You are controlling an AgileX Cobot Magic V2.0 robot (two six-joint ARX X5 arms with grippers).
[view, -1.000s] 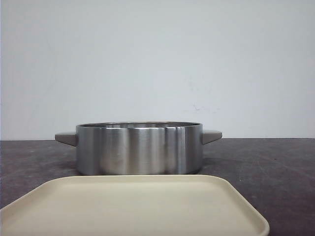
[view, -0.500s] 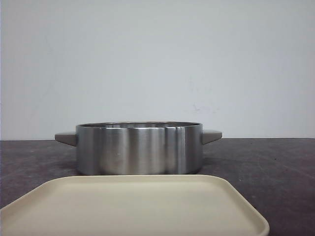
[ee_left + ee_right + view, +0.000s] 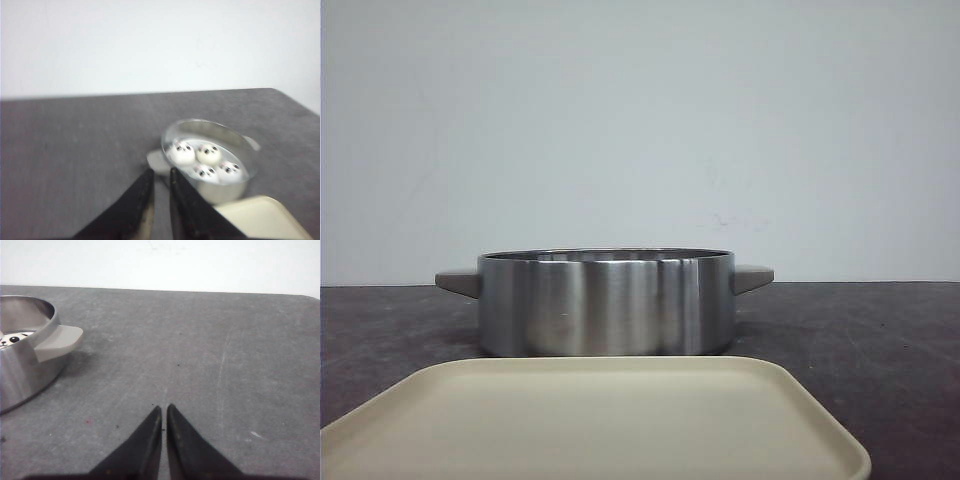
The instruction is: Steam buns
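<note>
Pot (image 3: 606,303) has shifted slightly right; four buns (image 3: 204,161) inside; both my fingers narrow, empty.

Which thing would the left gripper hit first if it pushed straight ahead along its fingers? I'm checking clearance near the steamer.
Probably the steel pot's near handle, just ahead of the left gripper. The blur leaves depth unclear, so it could slip past onto bare table.

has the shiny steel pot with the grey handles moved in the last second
Yes, slightly. In the front view the round stainless steel pot has shifted a little to the right against the dark grey table.
</note>
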